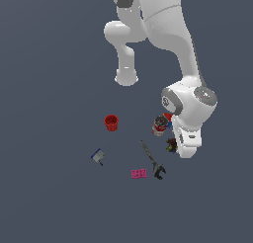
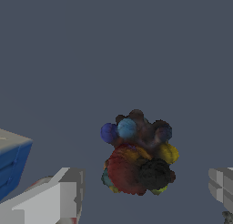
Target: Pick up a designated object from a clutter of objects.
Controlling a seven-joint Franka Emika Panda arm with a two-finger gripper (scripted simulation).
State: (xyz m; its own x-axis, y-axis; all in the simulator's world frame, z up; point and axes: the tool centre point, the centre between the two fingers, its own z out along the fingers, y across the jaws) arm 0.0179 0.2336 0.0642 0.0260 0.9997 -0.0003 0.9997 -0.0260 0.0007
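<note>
Grey table (image 1: 49, 197) bearing scattered clutter. Gripper (image 2: 145, 191) spread wide, grasping nothing, fingers (image 2: 59, 196) either side of the lump (image 2: 139, 157), apart from it. Lump (image 1: 171, 144) resting on the table just beside the can (image 1: 160, 125), near the wrench (image 1: 152, 161). Cup (image 1: 111, 122), block (image 1: 98, 156) and brick (image 1: 139, 173) well apart.

The arm (image 1: 163, 24) reaches down from the frame's top, wrist bent low at right of centre. The gripper (image 2: 145, 191) points downward, fingers (image 2: 59, 196) spread wide.
</note>
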